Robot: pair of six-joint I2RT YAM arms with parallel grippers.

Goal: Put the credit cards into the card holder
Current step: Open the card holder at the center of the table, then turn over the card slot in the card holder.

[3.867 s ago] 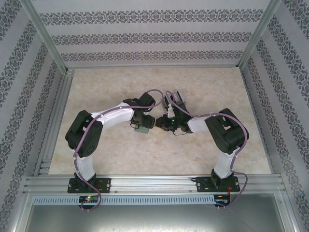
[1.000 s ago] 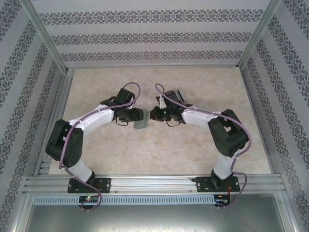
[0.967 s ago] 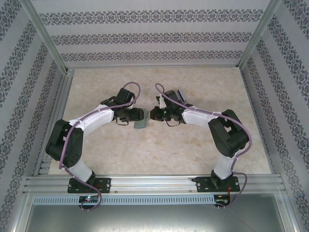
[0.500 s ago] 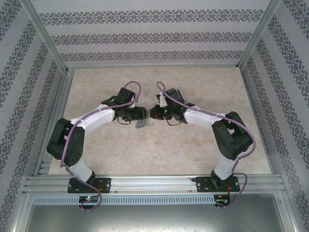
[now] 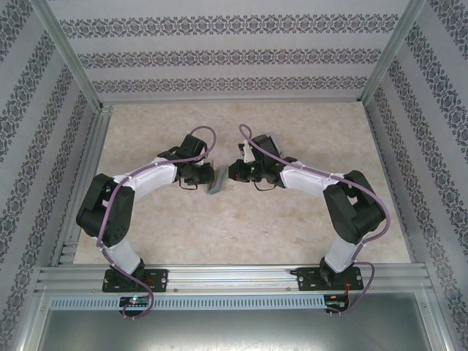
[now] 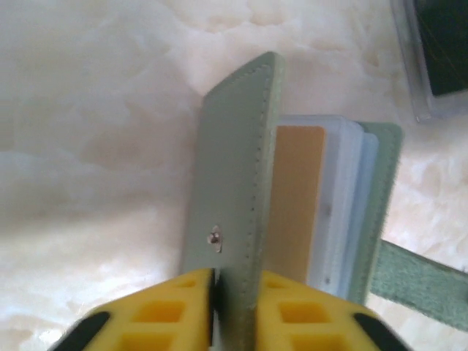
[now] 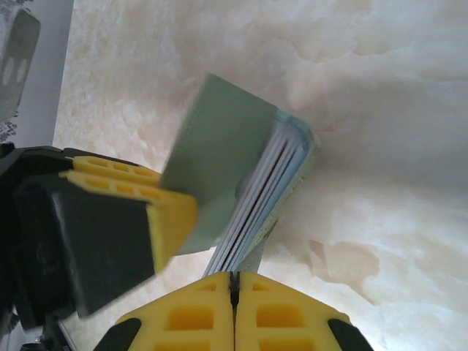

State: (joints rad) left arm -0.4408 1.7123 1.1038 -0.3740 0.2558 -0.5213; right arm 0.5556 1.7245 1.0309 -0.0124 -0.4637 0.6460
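Left wrist view has the card holder standing half open on the pale table, near the middle of it. The left end effector is closed on the lower edge of the green front cover, one yellow finger on each face. Behind that cover the inner leaves fan out: a tan pocket, then clear sleeves, then the back cover. A green strap trails off to the right. From the right wrist, the right end effector has its pads pressed together with the strap running into the seam, so it appears to pinch the holder there, though the contact itself is too thin to see well. The holder looks light and soft-skinned, a stitched leather-like shell that will flex and swing on its spine. I judge that holding a cover edge, as now, is sound, while the slick sleeves would slide out of a grip. The cards should be stiff, thin and slippery, and best taken by a short edge. In the top external view the two end effectors meet over the holder, which hides most of it. A clear case at the left wrist frame's corner holds a dark rectangle that may be the credit cards. It is cut off, and I cannot tell how many there are.
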